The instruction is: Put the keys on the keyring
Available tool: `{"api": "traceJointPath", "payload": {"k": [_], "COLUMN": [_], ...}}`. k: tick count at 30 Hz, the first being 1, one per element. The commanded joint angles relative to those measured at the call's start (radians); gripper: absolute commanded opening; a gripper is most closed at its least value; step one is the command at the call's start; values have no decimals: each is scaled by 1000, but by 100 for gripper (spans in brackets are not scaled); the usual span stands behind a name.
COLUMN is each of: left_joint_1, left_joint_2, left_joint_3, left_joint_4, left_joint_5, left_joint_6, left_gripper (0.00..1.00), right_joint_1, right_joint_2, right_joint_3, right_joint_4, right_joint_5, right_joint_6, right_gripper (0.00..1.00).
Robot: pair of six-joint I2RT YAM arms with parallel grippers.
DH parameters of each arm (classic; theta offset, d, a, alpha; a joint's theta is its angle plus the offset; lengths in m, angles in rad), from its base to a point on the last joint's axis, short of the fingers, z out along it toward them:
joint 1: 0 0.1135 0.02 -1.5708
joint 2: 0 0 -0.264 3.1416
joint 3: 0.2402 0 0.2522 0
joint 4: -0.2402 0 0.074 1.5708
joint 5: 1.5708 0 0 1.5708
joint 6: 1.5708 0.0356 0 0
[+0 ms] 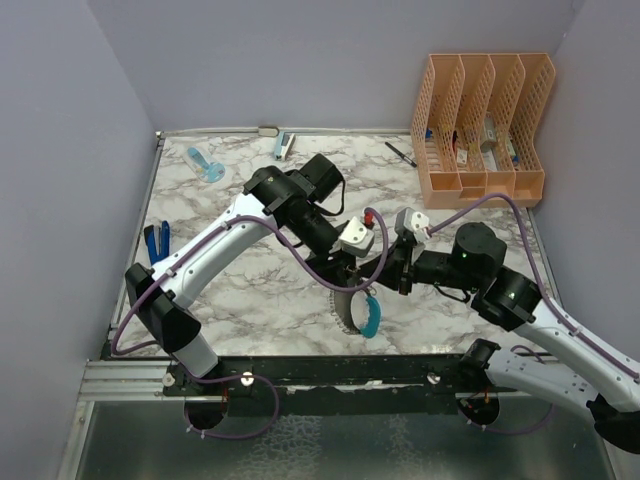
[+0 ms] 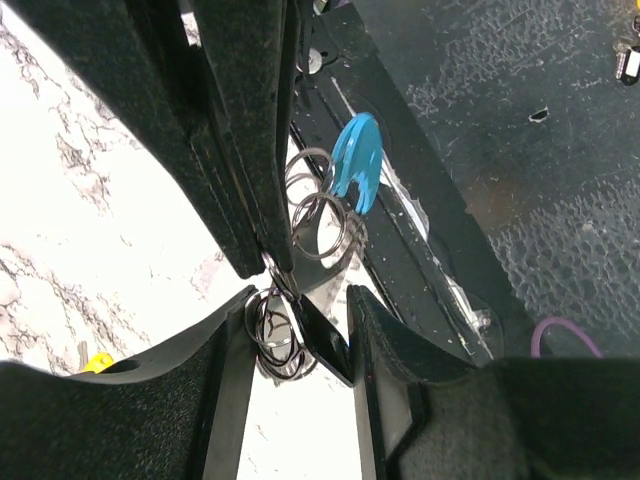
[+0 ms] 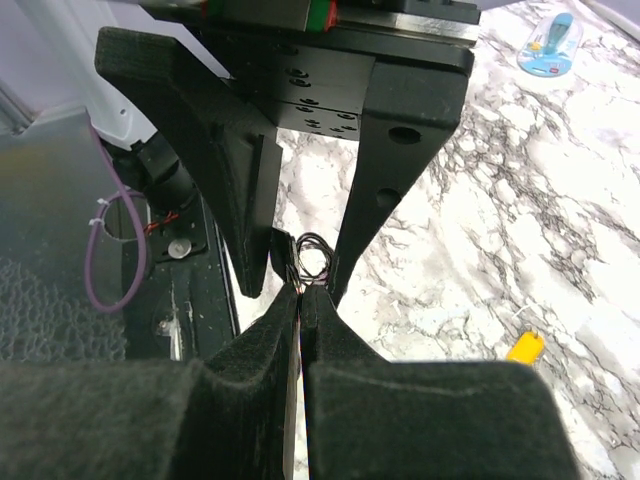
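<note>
the right hand (image 3: 300, 300) is clenched, its tips pinching the wire coils of the keyring (image 1: 350, 312), which hangs well above the counter (image 1: 250, 290) near its near edge, light-blue section (image 2: 352, 175) lowest. the left hand (image 2: 300, 312) has its fingers set apart on either side of the black key (image 2: 322, 345) and some coils; i cannot tell whether it squeezes them. the yellow key (image 3: 525, 347) lies loose on the counter nearby.

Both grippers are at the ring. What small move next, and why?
Probably hold the right gripper pinched on the keyring and ease the black piece between the left gripper's fingers onto the wire coil beside it; the yellow key lies loose on the table.
</note>
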Motion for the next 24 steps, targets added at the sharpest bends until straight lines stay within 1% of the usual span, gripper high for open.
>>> {"api": "traceJointPath", "payload": {"k": [1,2,3,4,5,6,11,16,21,24], "left_joint_1": [15,17,20,20,22,21,21,25,26,27], "left_joint_2": [-33,-30,-28,-23,-19,-14,-15,-35,-120,-151], "left_joint_3": [-31,-33,-33,-33,-31,-27,-36,-62,-142,-177], "left_joint_4": [-6,3,6,5,5,2,20,163,403,459], "left_joint_5": [10,15,23,28,33,37,33,-47,-136,-142], "left_joint_6": [-43,-50,-50,-50,-51,-51,-55,-177,-310,-327], "left_gripper": [42,54,75,82,97,99,99,98,93,89], "right_joint_1": [-4,-4,-4,-4,-4,-4,-4,-4,-4,-4], "right_joint_2": [-20,-18,-18,-17,-18,-19,-30,-46,-42,-28], "right_joint_3": [47,50,52,52,53,53,45,42,41,47], "right_joint_4": [35,37,38,38,37,38,38,32,39,39], "right_joint_5": [69,68,68,72,78,83,102,148,197,205], "right_joint_6": [25,26,26,24,24,25,31,53,89,104], "right_gripper": [1,1,1,1,2,1,1,1,1,1]}}
